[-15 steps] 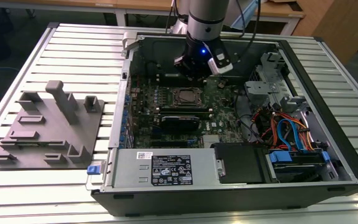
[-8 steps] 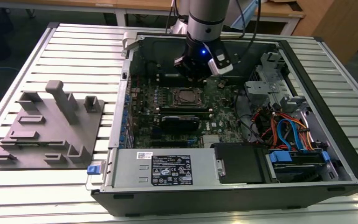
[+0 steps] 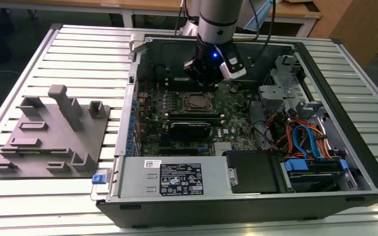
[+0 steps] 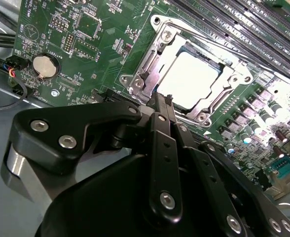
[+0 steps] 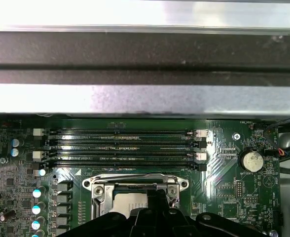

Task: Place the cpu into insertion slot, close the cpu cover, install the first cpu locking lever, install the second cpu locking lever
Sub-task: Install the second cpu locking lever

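Observation:
The cpu lies flat in the insertion slot on the green board, its silver face up. The cpu cover lies down around it as a metal frame. My gripper is shut with nothing between its fingers, the tips just at the frame's near edge beside a metal lever hook. In the first wrist view the cpu and cover sit just past the black fingers. The exterior view has my gripper low inside the open computer case, just behind the socket.
Long black memory slots run beside the socket. A coin battery sits on the board. The case wall is close behind. Cables and a power supply fill the case. A grey fixture plate lies at the exterior view's left.

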{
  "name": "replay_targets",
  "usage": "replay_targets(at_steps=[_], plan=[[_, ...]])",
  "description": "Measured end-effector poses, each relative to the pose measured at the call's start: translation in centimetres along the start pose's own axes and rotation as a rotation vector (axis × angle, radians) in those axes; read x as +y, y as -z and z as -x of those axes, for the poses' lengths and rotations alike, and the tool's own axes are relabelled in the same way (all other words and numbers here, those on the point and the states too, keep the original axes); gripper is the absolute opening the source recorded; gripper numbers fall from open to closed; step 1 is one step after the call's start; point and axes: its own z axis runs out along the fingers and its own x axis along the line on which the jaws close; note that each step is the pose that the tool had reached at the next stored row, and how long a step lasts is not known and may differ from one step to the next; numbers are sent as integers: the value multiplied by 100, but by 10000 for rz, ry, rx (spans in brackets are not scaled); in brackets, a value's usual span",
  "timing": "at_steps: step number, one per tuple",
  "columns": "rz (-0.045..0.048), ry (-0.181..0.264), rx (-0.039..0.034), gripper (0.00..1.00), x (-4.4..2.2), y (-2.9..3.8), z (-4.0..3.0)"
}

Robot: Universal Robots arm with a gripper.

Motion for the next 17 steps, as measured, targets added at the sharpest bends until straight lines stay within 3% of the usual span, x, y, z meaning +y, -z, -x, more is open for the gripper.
replay_targets(at_steps=[10, 14, 17], plan=[[0, 0, 0, 11, -7, 0, 0], [-2, 0, 0, 11, -4, 62, 1], [0, 0, -1, 11, -3, 70, 1]])
